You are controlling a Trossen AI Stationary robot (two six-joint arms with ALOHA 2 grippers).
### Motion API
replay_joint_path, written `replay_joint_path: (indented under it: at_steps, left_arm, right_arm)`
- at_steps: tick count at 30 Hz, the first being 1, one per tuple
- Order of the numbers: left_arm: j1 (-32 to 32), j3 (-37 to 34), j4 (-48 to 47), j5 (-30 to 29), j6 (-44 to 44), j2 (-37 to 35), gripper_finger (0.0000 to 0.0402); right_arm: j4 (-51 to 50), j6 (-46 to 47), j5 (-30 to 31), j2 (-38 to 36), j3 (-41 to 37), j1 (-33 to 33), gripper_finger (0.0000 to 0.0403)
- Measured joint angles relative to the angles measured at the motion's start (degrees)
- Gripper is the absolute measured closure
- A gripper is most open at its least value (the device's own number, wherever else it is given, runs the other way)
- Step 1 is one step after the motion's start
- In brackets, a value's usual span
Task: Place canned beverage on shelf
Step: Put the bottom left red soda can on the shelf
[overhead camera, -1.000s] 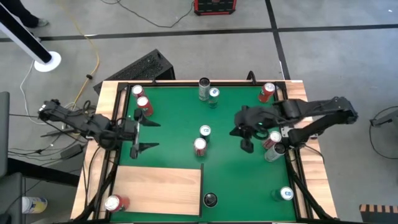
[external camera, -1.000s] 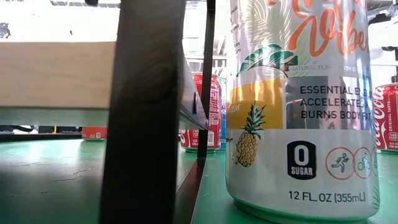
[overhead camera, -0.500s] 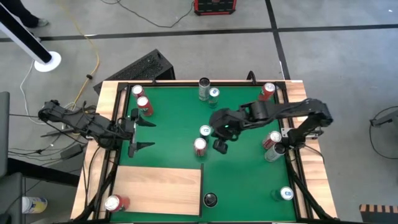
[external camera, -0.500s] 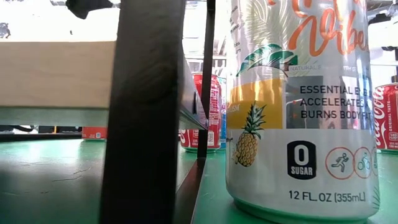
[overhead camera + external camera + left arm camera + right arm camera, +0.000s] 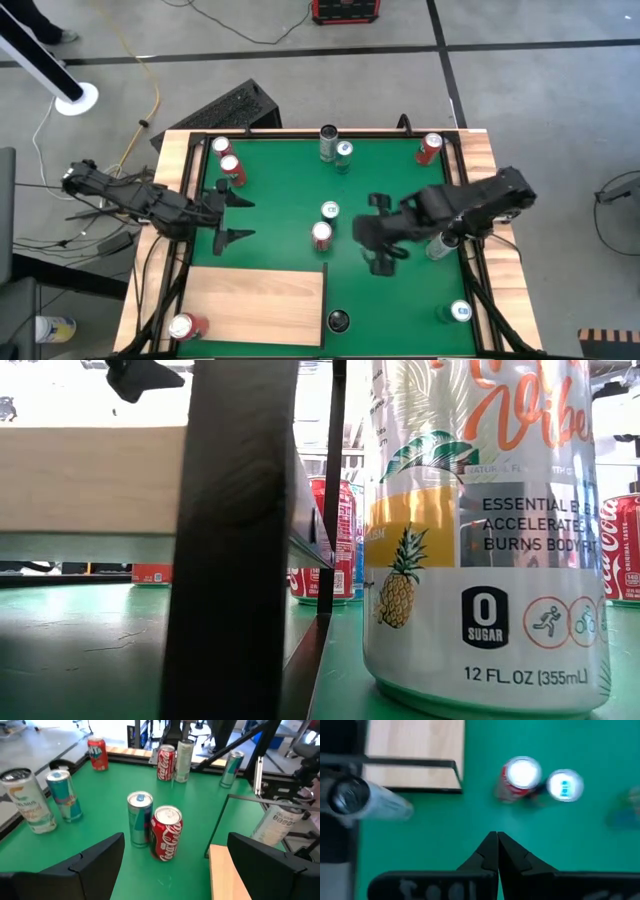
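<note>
High view shows the right gripper point(image 5: 381, 262) over the middle of the green mat point(image 5: 280, 180), fingers pressed together and carrying nothing, with the red can point(image 5: 321, 236) standing upright just to its left and a blue-topped can point(image 5: 330, 210) close beyond that; the shelf point(image 5: 255, 305), a pale wooden board, lies at the mat's near left corner, farther the same way, already bearing one red can point(image 5: 184, 326) at its outer corner. The left gripper point(image 5: 232, 216) waits at the mat's left edge with its fingers spread wide and empty; it sits farther from the middle pair than the right one does, though either arm could plausibly take the next can. Low view is mostly filled by a pineapple-printed can point(image 5: 480, 530) and a dark shelf post point(image 5: 235, 540), with the board's edge seen level above the mat. Left wrist view looks between the open fingers at the red can point(image 5: 166, 833) and blue-topped can point(image 5: 140, 817) touching side by side, both upright, and the shelf's corner point(image 5: 227, 872) nearby. Right wrist view looks straight down: the closed fingertips point(image 5: 496, 851) point toward the red can point(image 5: 519, 779), whose round silver top faces up, and the shelf point(image 5: 415, 752) lies off to one side.
</note>
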Motion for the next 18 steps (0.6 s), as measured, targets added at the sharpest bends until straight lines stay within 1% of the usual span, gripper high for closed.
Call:
replay_joint_path:
  at_steps: [3, 5, 8, 10, 12, 14, 18]
  left_arm:
    - [-0.02, 0.0, 0.11, 0.11, -1.76, 1.66, 0.0062]
    - [-0.02, 0.0, -0.31, 0.35, -2.54, 2.84, 0.0062]
    - [-0.02, 0.0, -0.02, -0.59, -2.52, 4.37, 0.0062]
    - [-0.01, 0.0, 0.53, -3.39, -2.52, 5.94, 0.0062]
    - [0.44, 0.0, 3.53, -5.78, -1.11, 8.88, 0.0062]
    - [1.56, 0.0, 7.87, -5.59, 1.55, 12.71, 0.0062]
    - [4.38, 0.0, 17.91, -2.59, 6.63, 20.31, 0.0062]
  right_arm:
    - [0.24, -0.01, 7.35, -1.91, -1.84, 3.1, 0.0375]
    - [1.19, 0.51, 9.31, -2.84, -3.73, 3.93, 0.0371]
    - [4.67, 0.42, 8.98, -4.48, -7.08, 4.33, 0.0371]
    - [6.18, 0.08, 8.51, -5.34, -9.38, 4.33, 0.0374]
    - [7.91, 0.14, 8.55, -6.18, -11.95, 4.27, 0.0378]
    - [9.45, 0.14, 8.55, -7.21, -14.47, 4.22, 0.0379]
    - [12.88, 0.49, 8.55, -9.55, -18.43, 4.22, 0.0374]
